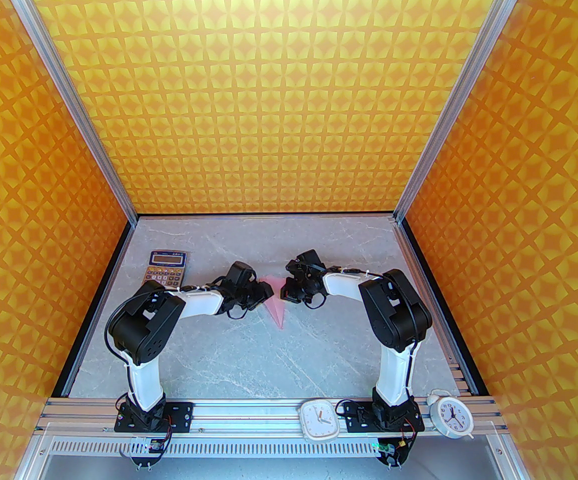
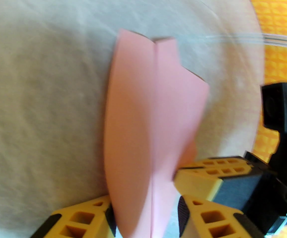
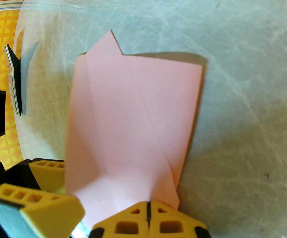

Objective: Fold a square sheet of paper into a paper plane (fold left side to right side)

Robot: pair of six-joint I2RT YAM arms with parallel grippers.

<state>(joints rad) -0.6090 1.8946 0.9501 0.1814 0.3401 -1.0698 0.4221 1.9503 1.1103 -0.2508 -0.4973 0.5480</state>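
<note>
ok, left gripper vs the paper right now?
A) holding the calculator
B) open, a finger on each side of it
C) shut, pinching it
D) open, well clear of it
B: in the left wrist view the left gripper stands open, and the paper runs down between its fingers.

paper plane (image 1: 276, 303): from above it's mostly under both grippers, only a pink sliver shows
plane, left wrist cam: blurry, near end runs off the btm edge
left gripper (image 2: 146, 216): fingers cropped; pinching or just straddling? can't tell tbh
right gripper (image 3: 148, 207): tips hide plane's near end
calculator (image 3: 15, 83): edge-on, keys unreadable
</note>
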